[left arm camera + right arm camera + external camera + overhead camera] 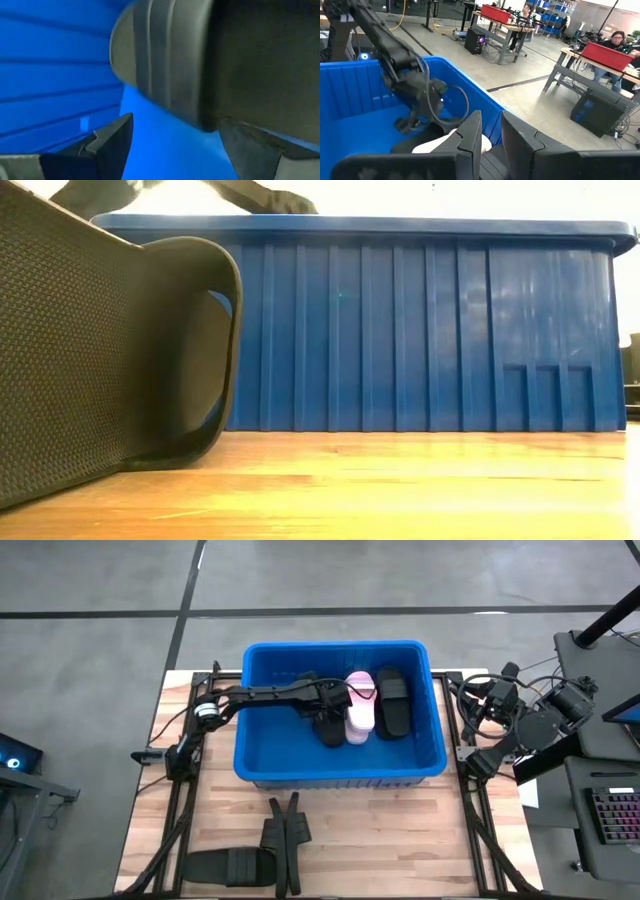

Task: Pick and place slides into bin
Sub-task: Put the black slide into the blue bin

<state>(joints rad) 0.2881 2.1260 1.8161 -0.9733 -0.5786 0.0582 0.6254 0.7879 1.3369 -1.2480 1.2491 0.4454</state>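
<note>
Black matte foam slide (330, 727) down inside ribbed bright blue plastic bin (262, 660), left claw (332, 708) spread just above it; light, soft, bendy by the look, best pinched across the broad strap.

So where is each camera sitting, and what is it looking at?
High view: above the table, looking straight down on the blue bin; shows both arms, left claw inside it.
Low view: at tabletop height, facing the bin's wall past a black slide.
Left wrist view: on the left arm, inside the bin, its fingers apart under a dark slide.
Right wrist view: on the right arm, facing the bin and room.
All four views share the bin.
</note>
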